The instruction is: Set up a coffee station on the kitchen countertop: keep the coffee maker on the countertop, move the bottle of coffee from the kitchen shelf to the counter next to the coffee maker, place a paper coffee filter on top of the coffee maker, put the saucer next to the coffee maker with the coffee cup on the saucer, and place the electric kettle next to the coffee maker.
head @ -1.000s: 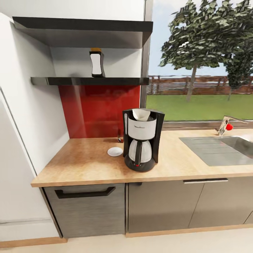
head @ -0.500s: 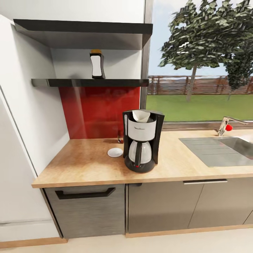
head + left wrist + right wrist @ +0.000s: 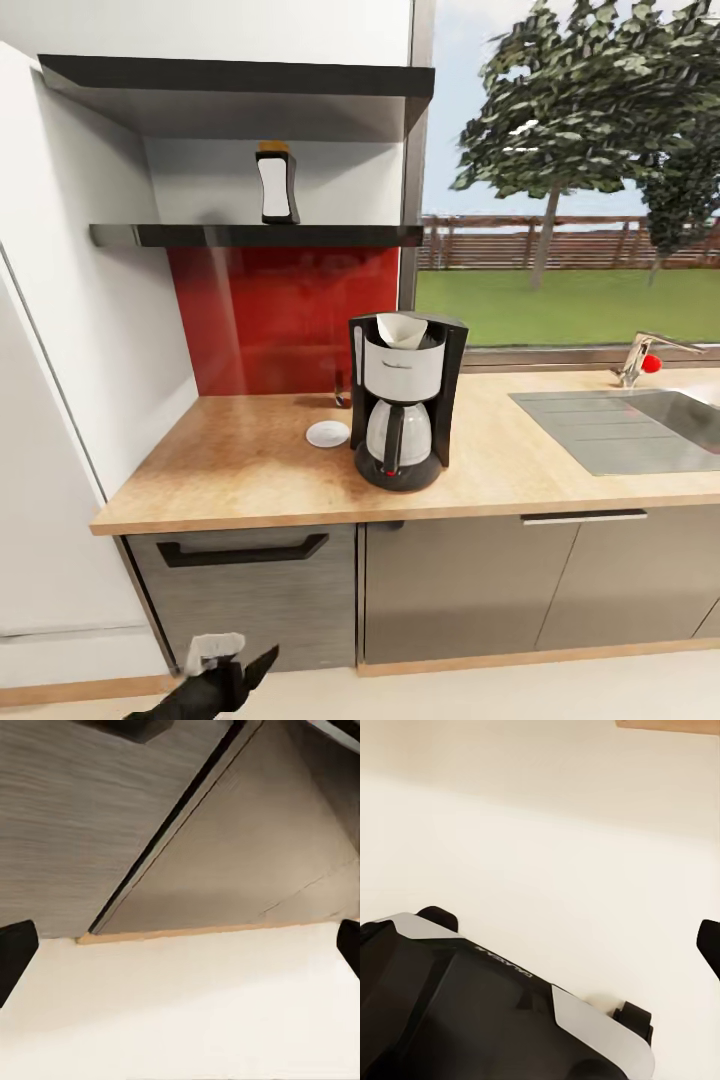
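Since the picture half a second before, the left gripper [image 3: 232,668] had risen into the bottom edge of the head view, low in front of the grey cabinet fronts; nothing on the counter had shifted. In the left wrist view its two dark fingertips [image 3: 15,952] stood wide apart with nothing between them, over the pale floor and the cabinet base. The right gripper's condition could not be told: the right wrist view showed one dark fingertip at the frame edge, the floor, and the robot's glossy black base.

The bottle of coffee [image 3: 276,183] stood upright on the kitchen shelf [image 3: 250,234], a thin glossy dark board above a red backsplash. The bottle was dark and waisted, with a white label and a yellow-brown cap.

The coffee maker [image 3: 404,400] stood on the kitchen countertop [image 3: 240,470], a light wood-grain worktop. The white paper coffee filter [image 3: 400,328] sat in its top. The round white saucer [image 3: 327,433] lay just beside it, bare.

Reaching for the lower-left cabinet's black handle looked like the step in hand. The next move would call for raising the left arm to the handle and closing on it.
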Available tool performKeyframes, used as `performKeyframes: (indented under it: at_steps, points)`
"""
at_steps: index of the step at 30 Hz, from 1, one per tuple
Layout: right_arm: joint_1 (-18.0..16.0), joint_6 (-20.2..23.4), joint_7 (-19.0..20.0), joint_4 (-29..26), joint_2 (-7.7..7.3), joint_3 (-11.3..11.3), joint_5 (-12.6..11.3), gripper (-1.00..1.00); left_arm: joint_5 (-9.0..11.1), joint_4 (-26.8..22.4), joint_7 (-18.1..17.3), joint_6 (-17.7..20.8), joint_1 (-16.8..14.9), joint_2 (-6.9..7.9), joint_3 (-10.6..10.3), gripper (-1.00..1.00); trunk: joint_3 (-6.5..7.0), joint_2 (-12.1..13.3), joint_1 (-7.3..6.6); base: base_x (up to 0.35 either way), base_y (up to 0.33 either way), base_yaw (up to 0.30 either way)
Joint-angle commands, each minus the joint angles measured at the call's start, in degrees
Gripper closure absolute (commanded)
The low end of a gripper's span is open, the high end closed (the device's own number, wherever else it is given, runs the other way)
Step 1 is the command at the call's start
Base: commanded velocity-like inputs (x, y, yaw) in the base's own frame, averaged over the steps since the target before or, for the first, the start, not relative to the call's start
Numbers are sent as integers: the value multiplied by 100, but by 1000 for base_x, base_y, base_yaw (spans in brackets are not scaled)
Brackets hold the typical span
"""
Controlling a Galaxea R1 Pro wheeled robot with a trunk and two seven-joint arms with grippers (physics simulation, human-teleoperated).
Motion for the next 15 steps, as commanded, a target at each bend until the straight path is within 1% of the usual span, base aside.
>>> performKeyframes:
  at_steps: [1, 3, 4, 7, 9, 10, 13, 15]
  points:
    - [-8, -35, 25, -15, 7, -47, 59, -100, 39, -301, -7, 290, 2, -1, -141, -100, -8, -5, 1, 0, 0, 0]
    - [-8, -35, 25, -15, 7, -46, 59, -100, 43, -732, -4, 667, 2, -25, -358, -100, -8, -5, 1, 0, 0, 0]
    - [-8, -35, 25, -15, 7, -46, 59, -100, 49, -1036, -5, 935, 4, -97, -503, -100, -8, -5, 1, 0, 0, 0]
    - [-8, -37, 25, -15, 7, -46, 59, -100, 56, -1301, -6, 1186, -35, -251, -628, -100, -8, -5, 1, 0, 0, 0]
    - [-8, -38, 25, -12, 7, -45, 59, -100, 59, -1403, -7, 1330, -140, -357, -676, -100, -8, -5, 1, 0, 0, 0]
    - [-8, -38, 25, -10, 7, -45, 59, -100, 62, -1470, -15, 1511, -318, -435, -706, -100, -8, -5, 1, 0, 0, 0]
    - [-8, -38, 25, -9, 7, -45, 59, -100, 75, -1528, -133, 1896, -686, -506, -732, -100, -8, -5, 1, 0, 0, 0]
    - [-8, -37, 25, -8, 7, -45, 59, -100, 81, -1550, -309, 2194, -966, -543, -742, -100, -8, -5, 1, 0, 0, 0]
